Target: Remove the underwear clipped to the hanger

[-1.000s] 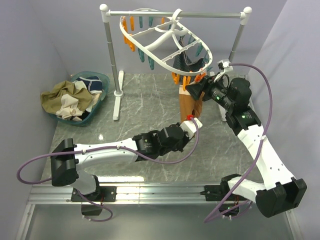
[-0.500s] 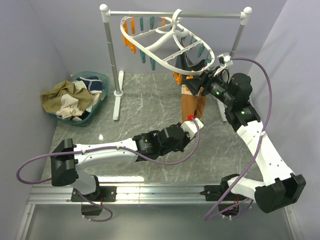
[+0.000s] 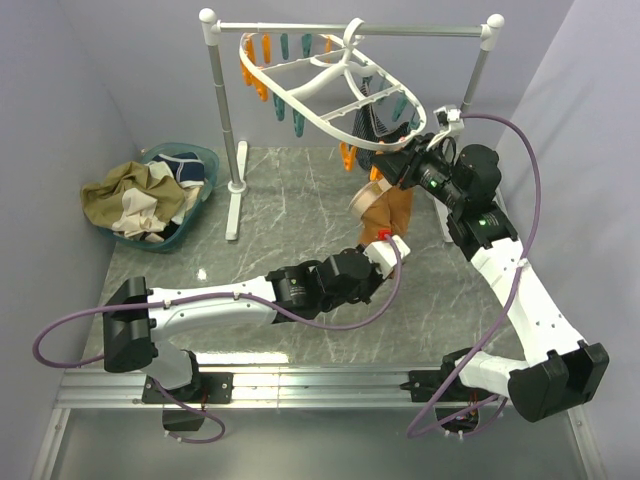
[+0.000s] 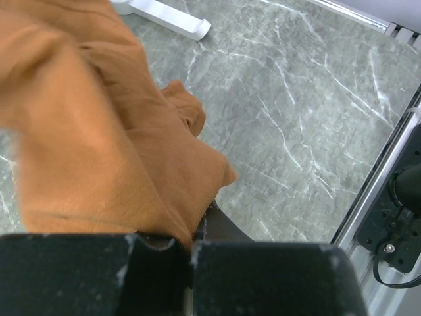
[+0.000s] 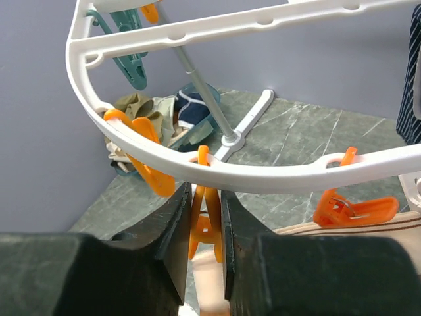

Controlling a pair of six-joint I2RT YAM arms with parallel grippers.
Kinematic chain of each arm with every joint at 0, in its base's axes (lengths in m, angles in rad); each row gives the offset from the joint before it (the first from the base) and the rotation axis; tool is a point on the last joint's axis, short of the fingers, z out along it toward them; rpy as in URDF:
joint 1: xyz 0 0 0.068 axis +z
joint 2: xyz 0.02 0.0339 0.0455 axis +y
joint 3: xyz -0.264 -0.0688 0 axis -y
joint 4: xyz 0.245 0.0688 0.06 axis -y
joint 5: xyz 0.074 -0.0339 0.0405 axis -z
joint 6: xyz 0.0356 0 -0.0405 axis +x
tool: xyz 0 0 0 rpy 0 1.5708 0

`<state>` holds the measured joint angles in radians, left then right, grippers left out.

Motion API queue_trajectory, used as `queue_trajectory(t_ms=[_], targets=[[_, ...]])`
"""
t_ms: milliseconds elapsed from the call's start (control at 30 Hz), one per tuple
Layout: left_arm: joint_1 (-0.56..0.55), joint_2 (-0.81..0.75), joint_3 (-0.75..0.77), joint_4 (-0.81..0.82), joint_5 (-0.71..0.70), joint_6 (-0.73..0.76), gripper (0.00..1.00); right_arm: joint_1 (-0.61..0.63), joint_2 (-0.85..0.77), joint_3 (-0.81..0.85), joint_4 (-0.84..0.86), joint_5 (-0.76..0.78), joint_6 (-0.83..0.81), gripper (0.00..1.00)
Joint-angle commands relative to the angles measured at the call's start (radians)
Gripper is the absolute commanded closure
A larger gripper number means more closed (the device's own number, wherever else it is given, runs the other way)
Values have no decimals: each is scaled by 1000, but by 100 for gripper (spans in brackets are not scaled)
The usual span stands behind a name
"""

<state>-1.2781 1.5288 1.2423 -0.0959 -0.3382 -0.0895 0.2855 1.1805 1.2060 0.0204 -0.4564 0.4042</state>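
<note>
The white oval hanger (image 3: 330, 85) hangs tilted from the rail, with orange and teal clothespins on its rim. Tan-brown underwear (image 3: 388, 208) droops below its right end. My left gripper (image 3: 386, 244) is shut on the lower edge of that cloth, which fills the left wrist view (image 4: 99, 131) above the closed gripper (image 4: 187, 253). My right gripper (image 3: 396, 166) is shut on an orange clothespin (image 5: 206, 220) under the hanger rim (image 5: 263, 174). Dark striped underwear (image 3: 376, 120) hangs behind and shows at the edge of the right wrist view (image 5: 411, 79).
A teal basket (image 3: 200, 160) full of removed clothes sits at the back left and also shows in the right wrist view (image 5: 181, 108). The metal rail stand (image 3: 225, 110) carries the hanger; one foot (image 4: 164, 14) lies near the cloth. Another orange clothespin (image 5: 355, 209) hangs to the right.
My right gripper moved up and left to the hanger rim and closed on an orange clothespin. The hanger stayed tilted. The top of the tan-brown underwear sagged and bunched leftwards.
</note>
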Motion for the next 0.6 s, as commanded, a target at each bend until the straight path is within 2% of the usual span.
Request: queue_trajectory(t_ms=[0,33,67,200,400,567], targets=[[-9,-5,20,15,-27,17,100,7,-13,35,36,4,-4,84],[-7,-7,20,13,-41,17,100,7,-16,36,23,4,-4,73],[-7,-10,16,12,-51,16,100,7,-16,46,10,16,-4,49],[-7,-50,-15,18,-107,25,100,7,-42,55,-40,27,-18,23],[-4,-125,-78,2,-145,-6,100,-11,-145,35,-77,22,-25,17],[-1,-182,-124,-37,-179,-39,100,-48,-203,38,-122,21,-39,16]])
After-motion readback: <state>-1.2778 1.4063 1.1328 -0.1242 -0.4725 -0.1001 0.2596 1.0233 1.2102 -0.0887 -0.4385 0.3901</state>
